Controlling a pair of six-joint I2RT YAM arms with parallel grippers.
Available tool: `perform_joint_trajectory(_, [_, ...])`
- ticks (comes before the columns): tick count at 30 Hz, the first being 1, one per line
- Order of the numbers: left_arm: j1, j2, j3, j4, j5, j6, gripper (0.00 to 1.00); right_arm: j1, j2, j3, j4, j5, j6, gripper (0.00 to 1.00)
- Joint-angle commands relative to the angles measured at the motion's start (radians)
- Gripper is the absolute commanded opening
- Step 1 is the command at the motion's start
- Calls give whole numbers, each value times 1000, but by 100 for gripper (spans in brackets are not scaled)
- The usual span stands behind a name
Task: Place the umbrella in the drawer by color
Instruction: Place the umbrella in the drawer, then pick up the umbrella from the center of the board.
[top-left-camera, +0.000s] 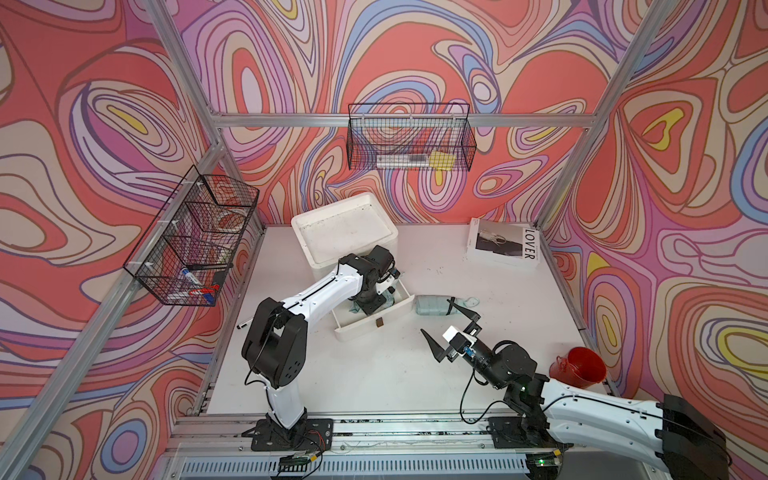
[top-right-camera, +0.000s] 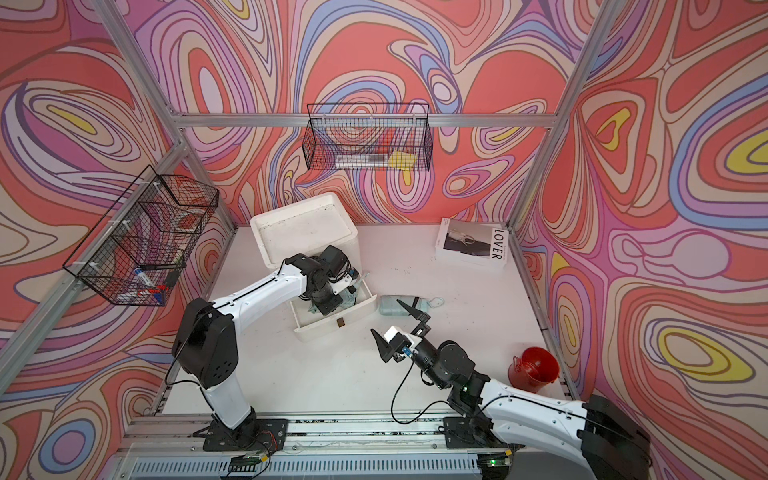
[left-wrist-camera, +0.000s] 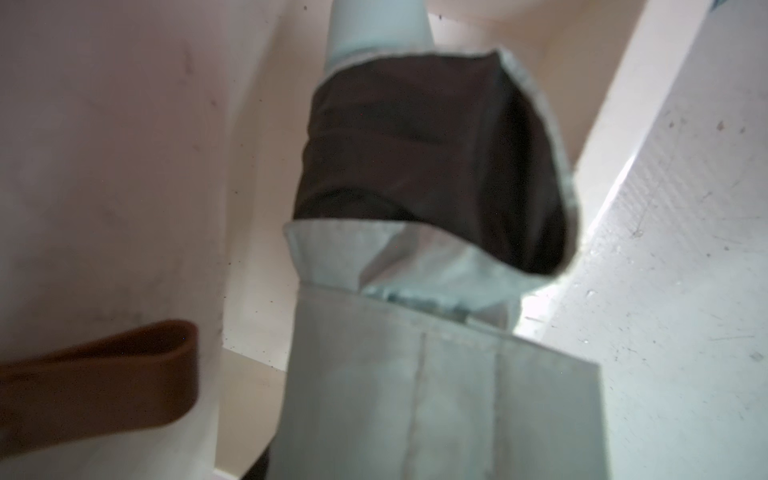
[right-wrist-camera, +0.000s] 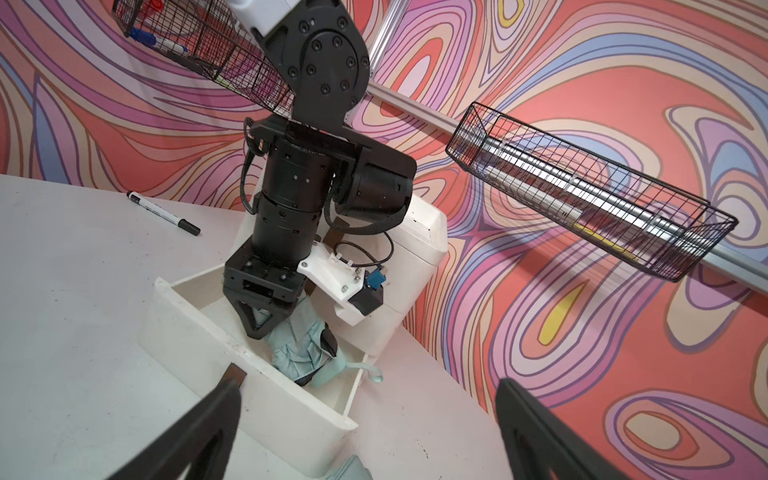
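We see the left claw (right-wrist-camera: 259, 328) reaching down into the open white drawer (right-wrist-camera: 187, 324), which stands pulled out of the white cabinet (top-left-camera: 345, 228) at the back of the table (top-left-camera: 374, 374). A folded mint-green umbrella (right-wrist-camera: 299, 345) lies inside the drawer, directly under this claw, with its curved handle at the drawer's side wall. We cannot tell whether the claw grips the cloth or merely stands around it: its fingers show side-on, and the left wrist view gives only blurred fabric.

The right claw (top-left-camera: 435, 314) is spread wide and holds nothing. It hovers above the table near the drawer's front, where a brown pull tab (right-wrist-camera: 235, 374) hangs. A second umbrella (top-left-camera: 432, 306), also mint-green, lies on the table just beside the drawer's front corner. In both top views one finger of the right claw appears over its end. A black marker (right-wrist-camera: 164, 212) lies on the table beyond the drawer.
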Motion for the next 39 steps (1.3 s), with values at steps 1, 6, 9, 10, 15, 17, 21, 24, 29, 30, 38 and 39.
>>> perform_joint_trajectory(1, [0,-1,-13,1,1,25,53,4,6,20,26,39,31,98])
perform_joint_trajectory(6, [3,41,19,8,-79,-13,68,4,11,17,36,59,34,98])
perform_joint_trajectory(9, [3,35,40,8,-78,-41,75,4,25,16,41,69,40,98])
perform_joint_trajectory(10, [3,22,41,15,-71,-48,77,4,32,15,47,74,42,98])
perform_joint_trajectory(15, [2,-75,37,62,5,-94,84,4,93,43,53,151,95,98])
perform_joint_trajectory(17, [2,-121,30,91,28,-118,86,4,131,62,53,188,123,98])
perform_joint_trajectory(21, [1,-226,16,160,49,-175,86,2,222,98,84,344,262,98])
perform_joint_trajectory(24, [0,-325,-19,238,61,-229,88,-15,274,156,-3,597,499,98])
perform_joint_trajectory(29, [-9,-522,-158,445,48,-306,91,-174,290,323,-513,506,924,98])
perform_joint_trajectory(30, [-10,-561,-190,492,37,-325,94,-207,300,346,-587,475,1017,98])
perform_joint_trajectory(38, [-12,-725,-332,641,-79,-433,99,-249,511,526,-906,322,1606,97])
perform_joint_trajectory(39, [-12,-733,-330,640,-102,-440,99,-249,547,577,-969,296,1670,96])
